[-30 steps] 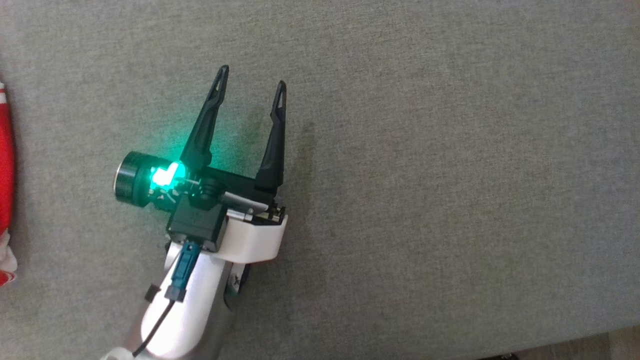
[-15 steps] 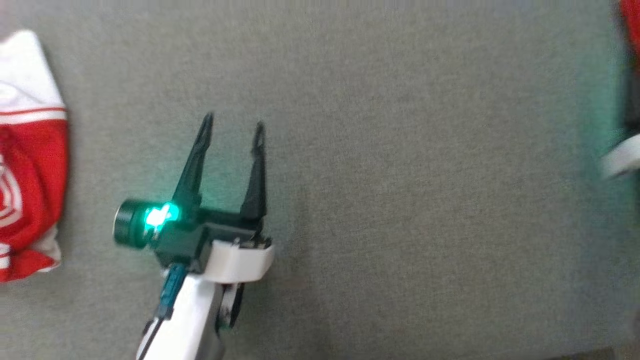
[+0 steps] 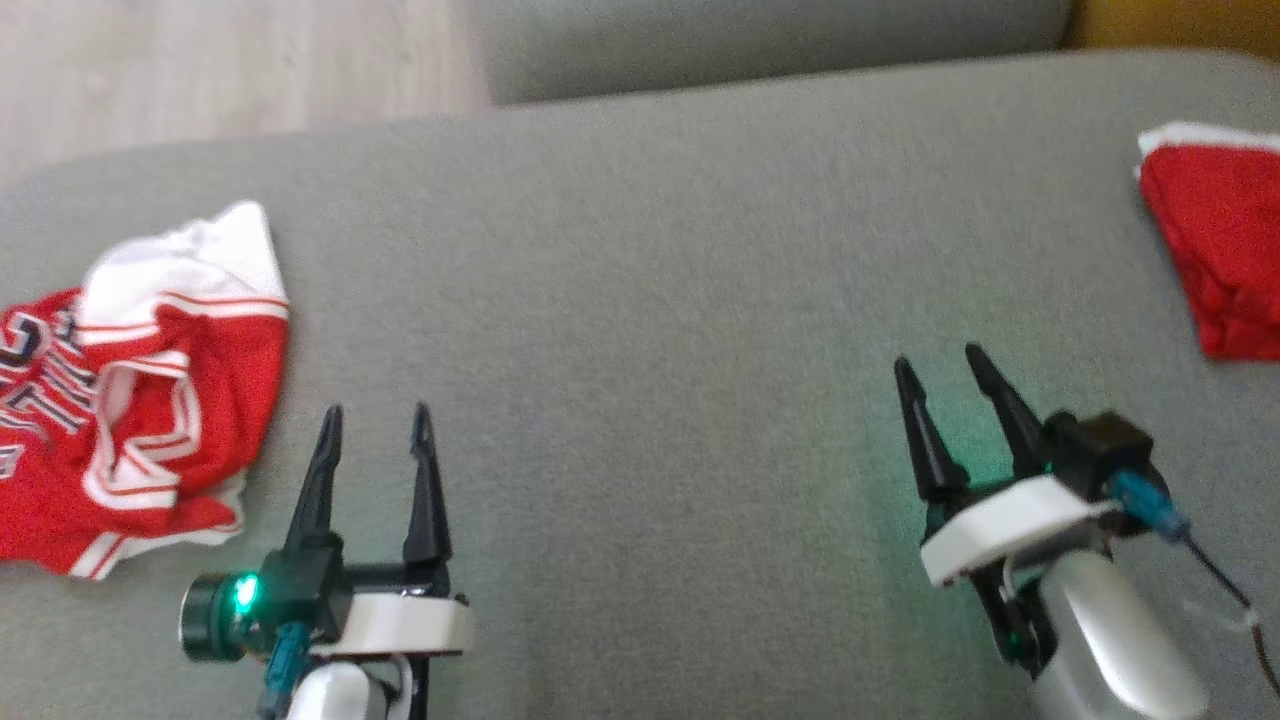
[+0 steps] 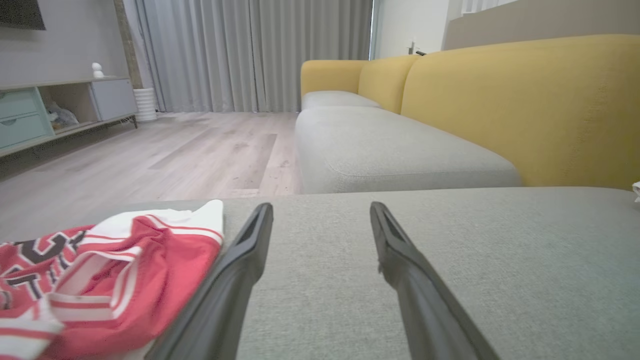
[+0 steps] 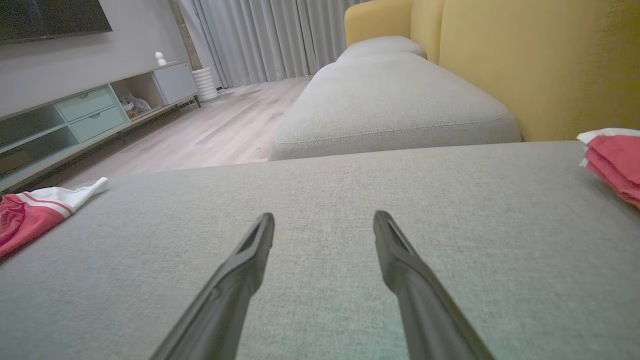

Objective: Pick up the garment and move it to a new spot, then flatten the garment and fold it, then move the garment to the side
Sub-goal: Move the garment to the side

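Scanning grey sofa seat [image 3: 650, 300], wood floor [image 3: 200, 60] beyond; our view swung, revealing right gripper [image 3: 938, 356]; it and left gripper [image 3: 377, 410] gape empty.

A broad grey fabric seat cushion [image 3: 650, 250] carries two pieces: a crumpled red-and-white jersey [image 3: 150, 400] lies near its left edge, and a folded red garment [image 3: 1215, 260] rests well apart at its far right

Red-and-white striped garment [image 3: 170, 400], grey sofa seat [image 3: 650, 300], yellow backrest [image 4: 525, 110]
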Available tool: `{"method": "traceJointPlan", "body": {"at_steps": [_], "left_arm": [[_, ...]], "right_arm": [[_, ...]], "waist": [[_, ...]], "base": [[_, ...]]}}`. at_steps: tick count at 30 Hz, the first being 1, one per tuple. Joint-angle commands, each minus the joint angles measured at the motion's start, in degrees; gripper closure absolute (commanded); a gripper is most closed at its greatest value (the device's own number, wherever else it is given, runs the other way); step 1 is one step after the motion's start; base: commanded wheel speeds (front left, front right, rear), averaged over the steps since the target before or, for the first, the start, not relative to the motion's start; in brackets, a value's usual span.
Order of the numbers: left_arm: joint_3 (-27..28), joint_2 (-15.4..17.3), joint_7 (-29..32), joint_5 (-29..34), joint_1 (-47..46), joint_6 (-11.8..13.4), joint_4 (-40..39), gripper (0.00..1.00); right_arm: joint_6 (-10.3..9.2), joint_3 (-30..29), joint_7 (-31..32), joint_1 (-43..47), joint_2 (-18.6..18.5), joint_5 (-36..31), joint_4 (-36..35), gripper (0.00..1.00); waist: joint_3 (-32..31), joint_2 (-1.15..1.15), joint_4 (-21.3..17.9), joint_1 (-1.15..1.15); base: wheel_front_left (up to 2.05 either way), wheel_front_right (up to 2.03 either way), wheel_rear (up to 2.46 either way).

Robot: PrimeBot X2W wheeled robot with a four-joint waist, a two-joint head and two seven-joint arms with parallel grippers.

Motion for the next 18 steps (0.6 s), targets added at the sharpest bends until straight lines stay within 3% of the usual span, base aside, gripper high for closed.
{"method": "traceJointPlan", "body": {"at_steps": [1,8,18], "left_arm": [[2.7,0.0,-0.3,0.0,-0.5,-0.2,-1.2,0.00],[3.8,0.0,-0.3,0.7,0.7,-0.9,-0.3,0.00],[5.2,0.0,-0.3,2.2,2.5,-0.8,1.2,0.00]], "right_arm": [[-0.04,0.0,-0.6,1.0,0.5,-1.0,-3.2,0.00],[-0.04,-6.7,-0.6,8.1,3.4,-5.4,-8.4,0.00],[-0.04,-9.1,-0.6,11.2,4.9,-7.1,-10.6,0.00]], "waist": [[-4.7,0.00,2.9,0.02],[-7.4,0.00,5.5,0.02],[-9.1,0.00,5.9,0.02]], "base": [[0.00,0.00,0.00],[0.00,0.00,0.00],[0.00,0.00,0.00]]}}
